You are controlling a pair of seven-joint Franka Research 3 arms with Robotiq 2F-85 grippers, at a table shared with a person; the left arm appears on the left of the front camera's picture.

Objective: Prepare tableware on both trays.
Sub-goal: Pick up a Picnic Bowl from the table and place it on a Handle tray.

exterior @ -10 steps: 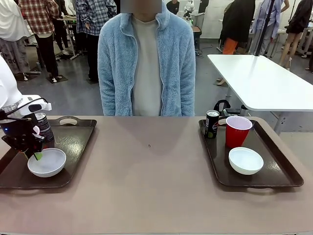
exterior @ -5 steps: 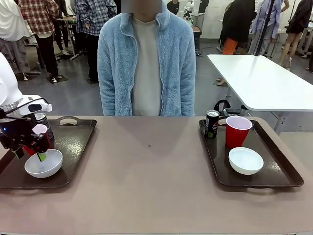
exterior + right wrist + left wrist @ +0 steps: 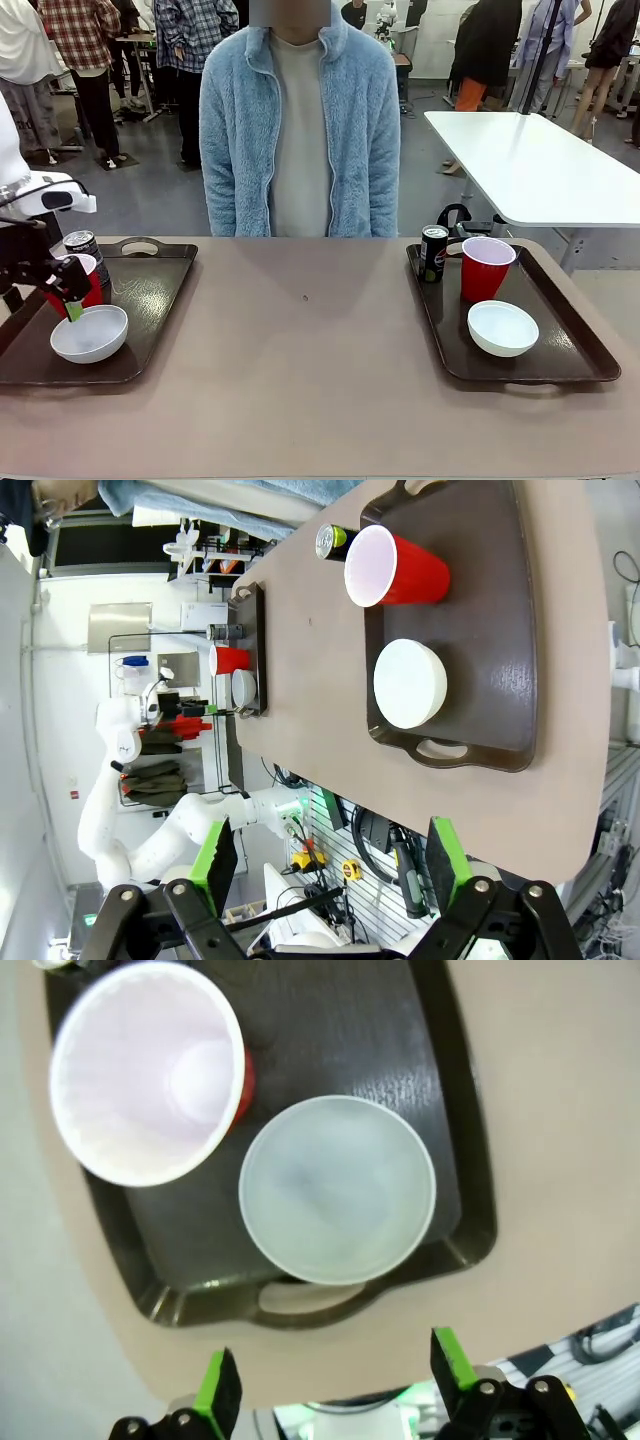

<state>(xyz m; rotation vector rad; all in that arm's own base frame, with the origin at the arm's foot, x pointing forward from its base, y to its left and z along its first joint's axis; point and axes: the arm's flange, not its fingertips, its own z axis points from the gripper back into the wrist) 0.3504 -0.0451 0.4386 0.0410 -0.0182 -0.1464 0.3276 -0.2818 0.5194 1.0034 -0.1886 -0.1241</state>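
I see my left hand (image 3: 335, 1395) spread wide, empty, above the left tray (image 3: 330, 1020): bowl (image 3: 337, 1190) straight ahead, red cup (image 3: 150, 1070) beside it. Right hand (image 3: 330, 865) wide too; right tray (image 3: 490, 610) beyond holds cup, bowl, Pepsi can (image 3: 433, 253).

Front cam across table (image 3: 300, 380) toward person; both wrist cams high, left looking down, right slantwise across table; left tray (image 3: 330, 1030) shared.

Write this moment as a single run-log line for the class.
left gripper: open, above left tray | right gripper: open, above table | bowl, cup, can: on left tray
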